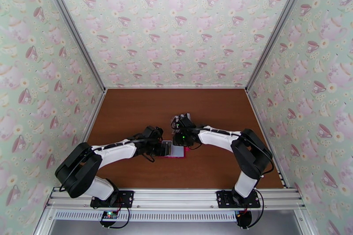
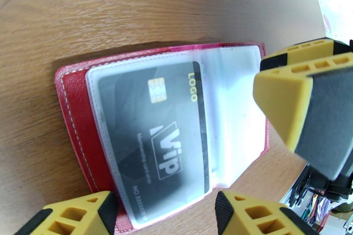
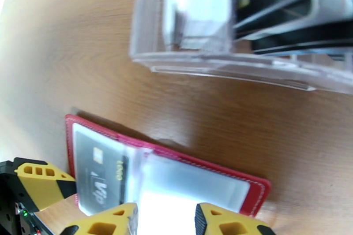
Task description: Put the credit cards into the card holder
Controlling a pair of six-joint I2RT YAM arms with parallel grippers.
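**Wallet.** A red wallet [image 2: 73, 112] lies open and flat on the brown table [image 2: 88, 20], directly beneath both grippers.

**Left gripper** [image 2: 165, 209]. Its fingers are spread wide and clamp nothing. The wallet's near edge lies in the gap between the fingertips; whether they touch the leather cannot be told. A black card [image 2: 152, 130] with a gold chip and "VIP" lettering sits inside a clear sleeve [image 2: 132, 77] on the wallet half closest to this gripper.

**Right gripper** [image 3: 165, 216]. Its fingers stand moderately apart, with nothing gripped between them. The gripper hangs over the wallet's other half, where the sleeve glares white. One of its fingers [image 2: 287, 103] is poised just above that sleeve, opposite the left gripper.

**Clear stand** [image 3: 220, 61]. It rests on the table beyond the wallet, ahead of the right gripper. More cards [image 3: 282, 6], dark and pale, stand on edge in its slots.

**Overhead view.** The two grippers meet nearly tip to tip over the wallet.
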